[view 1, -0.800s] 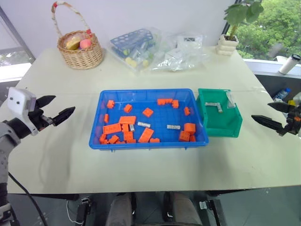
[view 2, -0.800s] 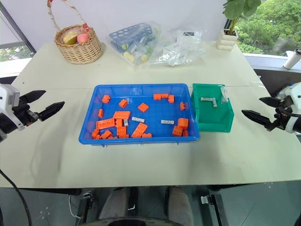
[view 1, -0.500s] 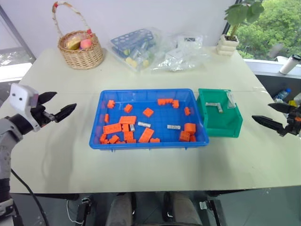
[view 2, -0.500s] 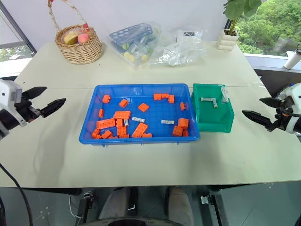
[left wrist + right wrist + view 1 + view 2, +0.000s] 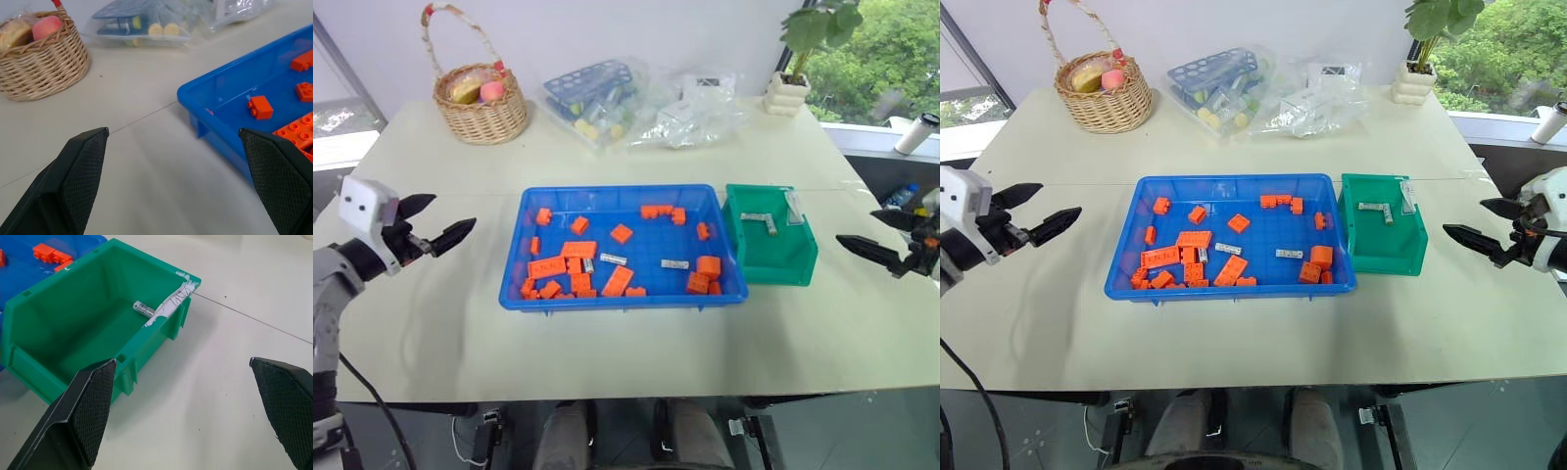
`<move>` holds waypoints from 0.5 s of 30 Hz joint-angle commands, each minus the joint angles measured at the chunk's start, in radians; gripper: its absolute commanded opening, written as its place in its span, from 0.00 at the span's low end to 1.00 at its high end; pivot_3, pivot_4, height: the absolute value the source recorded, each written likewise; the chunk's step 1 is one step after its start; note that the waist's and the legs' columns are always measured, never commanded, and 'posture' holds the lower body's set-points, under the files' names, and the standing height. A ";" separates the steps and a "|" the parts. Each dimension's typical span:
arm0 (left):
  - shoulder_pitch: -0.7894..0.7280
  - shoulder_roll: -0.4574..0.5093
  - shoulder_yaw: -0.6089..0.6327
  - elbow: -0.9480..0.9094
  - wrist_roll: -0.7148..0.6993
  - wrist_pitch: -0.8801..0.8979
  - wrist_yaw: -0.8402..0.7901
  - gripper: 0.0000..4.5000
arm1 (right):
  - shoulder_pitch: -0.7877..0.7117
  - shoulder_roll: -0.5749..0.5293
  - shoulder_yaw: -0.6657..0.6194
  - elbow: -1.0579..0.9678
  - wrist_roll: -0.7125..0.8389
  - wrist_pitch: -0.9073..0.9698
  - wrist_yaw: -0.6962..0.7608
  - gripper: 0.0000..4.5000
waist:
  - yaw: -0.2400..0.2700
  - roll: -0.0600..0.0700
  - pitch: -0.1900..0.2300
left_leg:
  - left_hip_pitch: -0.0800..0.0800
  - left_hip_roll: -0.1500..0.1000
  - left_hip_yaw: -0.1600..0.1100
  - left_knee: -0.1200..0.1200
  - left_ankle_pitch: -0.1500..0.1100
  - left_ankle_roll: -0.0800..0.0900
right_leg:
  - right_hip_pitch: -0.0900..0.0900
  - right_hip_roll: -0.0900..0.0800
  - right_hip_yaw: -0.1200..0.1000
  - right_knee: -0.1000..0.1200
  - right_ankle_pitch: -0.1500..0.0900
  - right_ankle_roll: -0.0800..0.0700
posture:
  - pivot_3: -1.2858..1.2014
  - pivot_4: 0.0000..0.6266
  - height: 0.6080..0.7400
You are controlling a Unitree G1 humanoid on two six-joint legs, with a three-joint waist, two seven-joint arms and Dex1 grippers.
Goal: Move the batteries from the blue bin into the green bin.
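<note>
The blue bin [image 5: 622, 189] lies at the table's middle, holding several orange bricks [image 5: 578, 251] and three batteries [image 5: 613, 259], [image 5: 674, 264], [image 5: 588, 265]. Touching its right side is the green bin [image 5: 781, 266], with batteries [image 5: 759, 219] on its floor; one battery [image 5: 143, 308] lies by a strip of white tape. My left gripper [image 5: 451, 212] hovers open over bare table left of the blue bin [image 5: 220, 98], holding nothing. Right of the green bin [image 5: 73, 338], my right gripper [image 5: 857, 226] hangs open and empty.
At the table's back stand a wicker basket [image 5: 480, 103], clear plastic bags with a blue rack [image 5: 597, 93] and a potted plant [image 5: 798, 59]. Bare tabletop lies on both sides of the bins and along the front edge.
My left gripper has edged slightly toward the blue bin. The right gripper and the bins' contents look the same.
</note>
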 commanded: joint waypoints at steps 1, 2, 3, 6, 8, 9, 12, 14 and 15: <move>-0.031 0.023 -0.006 -0.097 -0.058 0.045 -0.026 0.99 | -0.097 -0.002 0.038 -0.107 0.039 0.066 -0.011 1.00 | -0.001 0.000 0.000 | 0.000 0.000 0.000 0.000 0.000 0.000 | 0.000 0.000 0.000 0.000 0.000 0.000 | 0.52 0.24 0.97; -0.033 0.028 -0.011 -0.122 -0.073 0.060 -0.039 0.99 | -0.129 0.007 0.061 -0.141 0.050 0.093 -0.013 1.00 | -0.001 0.000 0.000 | 0.000 0.000 0.000 0.000 0.000 0.000 | 0.000 0.000 0.000 0.001 0.000 0.000 | 0.52 0.24 0.97; -0.037 0.034 -0.016 -0.149 -0.091 0.075 -0.054 0.99 | -0.165 0.018 0.093 -0.183 0.062 0.119 -0.011 1.00 | -0.002 0.000 0.000 | 0.000 0.000 0.000 0.000 0.000 0.000 | 0.000 0.000 0.000 0.001 0.000 0.000 | 0.52 0.24 0.97; -0.052 0.055 -0.039 -0.205 -0.126 0.105 -0.094 0.99 | -0.273 0.058 0.195 -0.281 0.075 0.177 -0.010 1.00 | -0.003 0.001 0.000 | 0.000 0.000 0.000 0.000 0.000 0.000 | 0.000 0.000 0.000 0.001 0.000 0.000 | 0.52 0.24 0.97; -0.063 0.078 -0.052 -0.246 -0.169 0.140 -0.137 0.99 | -0.373 0.126 0.288 -0.349 0.090 0.247 -0.032 1.00 | -0.005 0.001 0.000 | 0.000 0.000 -0.001 0.000 0.000 0.000 | 0.000 0.001 0.000 0.001 0.000 0.000 | 0.52 0.24 0.97; -0.067 0.090 -0.060 -0.263 -0.190 0.157 -0.157 0.99 | -0.420 0.163 0.333 -0.371 0.089 0.283 -0.047 1.00 | -0.006 0.001 0.001 | 0.000 0.001 0.000 0.000 0.000 0.000 | -0.001 0.001 0.000 0.002 0.000 0.000 | 0.52 0.24 0.97; -0.051 0.133 -0.077 -0.316 -0.230 0.180 -0.241 0.99 | -0.517 0.278 0.484 -0.411 0.052 0.336 -0.062 1.00 | -0.006 0.002 0.001 | 0.000 0.001 0.000 0.000 0.000 0.000 | -0.002 0.001 0.000 0.003 0.001 -0.001 | 0.52 0.24 0.97; -0.035 0.163 -0.082 -0.333 -0.247 0.188 -0.296 0.99 | -0.561 0.386 0.599 -0.410 0.018 0.356 -0.087 1.00 | -0.004 0.002 0.001 | -0.001 0.001 0.000 0.000 0.000 0.000 | -0.003 0.001 0.000 0.003 0.001 -0.001 | 0.52 0.24 0.97; -0.027 0.175 -0.083 -0.336 -0.254 0.192 -0.316 0.99 | -0.578 0.435 0.643 -0.401 0.003 0.370 -0.102 1.00 | -0.001 0.002 0.002 | -0.001 0.001 0.000 0.000 0.000 0.000 | -0.003 0.001 0.000 0.003 0.001 -0.001 | 0.52 0.24 0.97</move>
